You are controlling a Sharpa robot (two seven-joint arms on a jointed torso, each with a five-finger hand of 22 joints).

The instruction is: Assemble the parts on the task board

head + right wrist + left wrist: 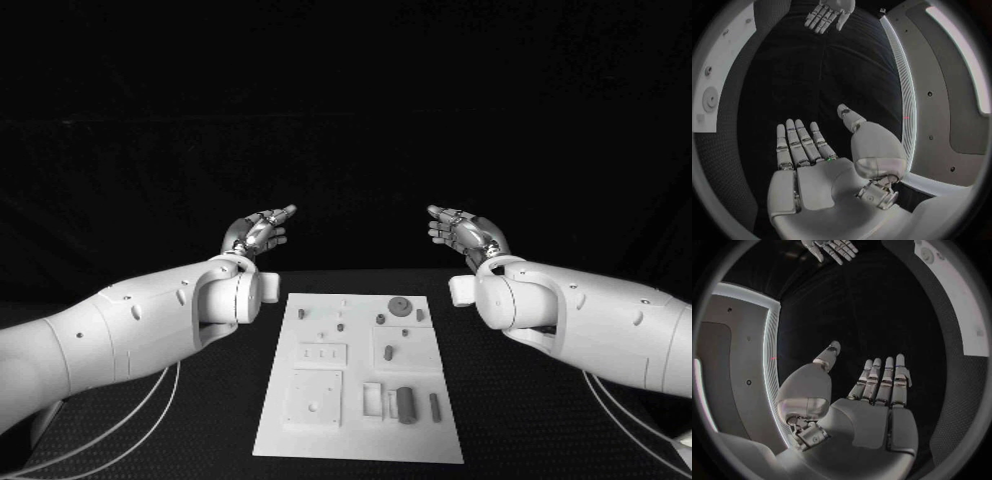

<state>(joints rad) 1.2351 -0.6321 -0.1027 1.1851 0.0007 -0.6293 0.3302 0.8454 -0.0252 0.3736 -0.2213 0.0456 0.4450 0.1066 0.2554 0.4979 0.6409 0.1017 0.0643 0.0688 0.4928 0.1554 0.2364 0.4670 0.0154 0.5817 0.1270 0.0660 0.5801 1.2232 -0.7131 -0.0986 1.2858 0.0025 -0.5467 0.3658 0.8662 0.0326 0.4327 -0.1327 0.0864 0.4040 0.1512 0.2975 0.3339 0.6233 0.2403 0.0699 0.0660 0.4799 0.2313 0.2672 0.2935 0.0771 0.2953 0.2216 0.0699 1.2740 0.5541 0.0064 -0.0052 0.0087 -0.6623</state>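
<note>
The white task board [361, 440] lies in the middle of the black table, its long side running away from me. Small grey parts sit on it: a round disc [400, 307] near the far edge, a dark cylinder [407, 405] and a thin pin [434, 405] near the front. My left hand [257, 231] is raised beyond the board's far left corner, fingers apart, holding nothing; its palm [873, 410] faces back toward me. My right hand [464, 229] mirrors it beyond the far right corner, also empty, its palm [817, 175] spread flat.
The board [961, 305] [717, 75] shows at the rim of both wrist views. Square recessed plates [316, 397] and a small block [323, 354] sit on the board's left half. Black table [505, 420] flanks the board on both sides.
</note>
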